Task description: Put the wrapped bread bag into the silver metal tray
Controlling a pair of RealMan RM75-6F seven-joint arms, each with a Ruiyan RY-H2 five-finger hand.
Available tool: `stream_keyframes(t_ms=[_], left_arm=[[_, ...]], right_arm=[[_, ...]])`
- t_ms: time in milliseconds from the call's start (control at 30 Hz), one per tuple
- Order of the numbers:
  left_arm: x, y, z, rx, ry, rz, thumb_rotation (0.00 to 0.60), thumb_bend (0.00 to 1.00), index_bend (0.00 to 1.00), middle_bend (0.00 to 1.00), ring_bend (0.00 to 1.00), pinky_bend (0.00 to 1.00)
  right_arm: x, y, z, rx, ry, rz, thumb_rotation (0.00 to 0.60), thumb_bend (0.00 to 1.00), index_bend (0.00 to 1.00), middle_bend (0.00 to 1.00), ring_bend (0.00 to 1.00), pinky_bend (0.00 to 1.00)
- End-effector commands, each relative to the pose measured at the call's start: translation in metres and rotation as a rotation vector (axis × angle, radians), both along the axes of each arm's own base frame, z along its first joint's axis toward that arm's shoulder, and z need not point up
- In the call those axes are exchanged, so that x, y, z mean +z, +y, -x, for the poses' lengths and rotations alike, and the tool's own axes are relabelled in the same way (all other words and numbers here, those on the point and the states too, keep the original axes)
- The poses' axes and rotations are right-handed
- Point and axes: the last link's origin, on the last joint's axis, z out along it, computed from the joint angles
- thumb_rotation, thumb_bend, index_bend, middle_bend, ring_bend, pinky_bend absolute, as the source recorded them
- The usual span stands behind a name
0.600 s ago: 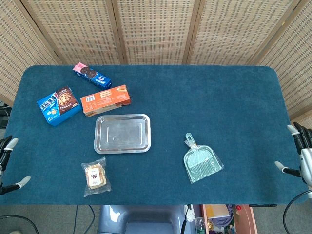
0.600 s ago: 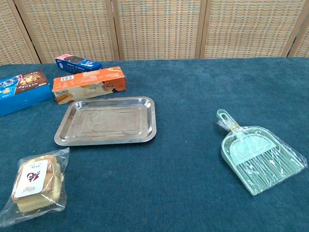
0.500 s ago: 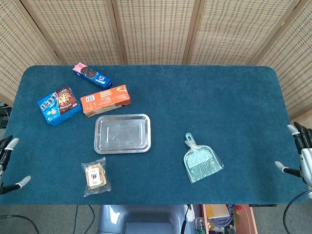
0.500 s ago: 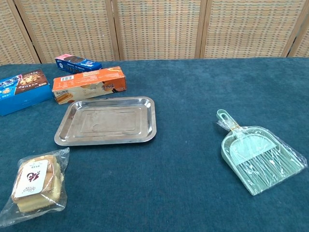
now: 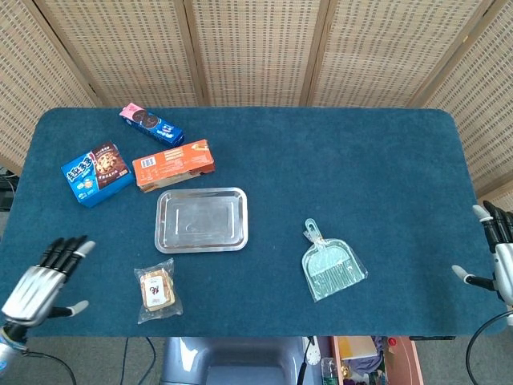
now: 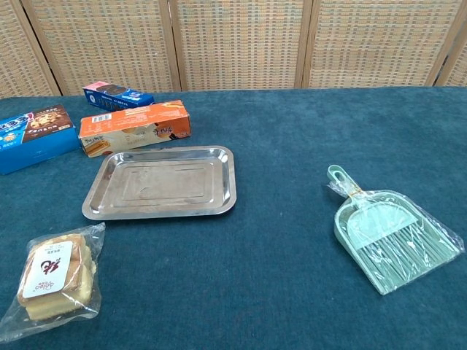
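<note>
The wrapped bread bag (image 5: 158, 291) (image 6: 54, 281) lies flat on the blue table near the front left. The silver metal tray (image 5: 201, 219) (image 6: 161, 182) sits just behind it with nothing in it. In the head view my left hand (image 5: 42, 283) hovers over the table's front left corner, fingers spread and holding nothing, a hand's width left of the bread bag. My right hand (image 5: 496, 255) hangs at the table's right edge, fingers apart, holding nothing. Neither hand shows in the chest view.
An orange box (image 5: 173, 164) (image 6: 134, 127) lies right behind the tray. A blue cookie box (image 5: 97, 173) (image 6: 32, 138) and a cookie pack (image 5: 151, 123) (image 6: 117, 95) sit at the back left. A wrapped green dustpan (image 5: 331, 263) (image 6: 387, 232) lies right of centre.
My left hand has come in from the left edge over the table's front left corner, toward the bread bag. The right hand and all objects have stayed put.
</note>
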Motion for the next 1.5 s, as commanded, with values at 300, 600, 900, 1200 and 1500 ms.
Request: stream_keyframes(t_ms=[300, 600, 900, 1200, 1500], left_arm=[[-0.084, 0.018, -0.018, -0.172, 0.054, 0.235, 0.6, 0.0, 0.0, 0.0, 0.0, 0.09], [-0.11, 0.03, -0.03, -0.159, 0.076, 0.239, 0.6, 0.0, 0.17, 0.14, 0.08, 0.3], [-0.116, 0.037, -0.035, -0.129, 0.057, 0.226, 0.6, 0.0, 0.53, 0.45, 0.37, 0.52], [-0.07, 0.068, -0.067, -0.182, -0.085, 0.068, 0.6, 0.0, 0.53, 0.45, 0.37, 0.52], [-0.053, 0.152, -0.119, -0.157, -0.092, 0.015, 0.6, 0.04, 0.53, 0.45, 0.37, 0.52]], right_arm=[[0.005, 0.0, 0.004, -0.009, -0.017, 0.007, 0.6, 0.0, 0.0, 0.0, 0.0, 0.0], [0.007, 0.0, 0.005, -0.01, -0.024, 0.01, 0.6, 0.0, 0.0, 0.0, 0.0, 0.0], [0.008, -0.001, 0.006, -0.012, -0.024, 0.011, 0.6, 0.0, 0.0, 0.0, 0.0, 0.0], [0.007, -0.001, 0.006, -0.013, -0.023, 0.008, 0.6, 0.0, 0.0, 0.0, 0.0, 0.0], [0.004, -0.004, 0.005, -0.018, -0.024, -0.002, 0.6, 0.0, 0.0, 0.0, 0.0, 0.0]])
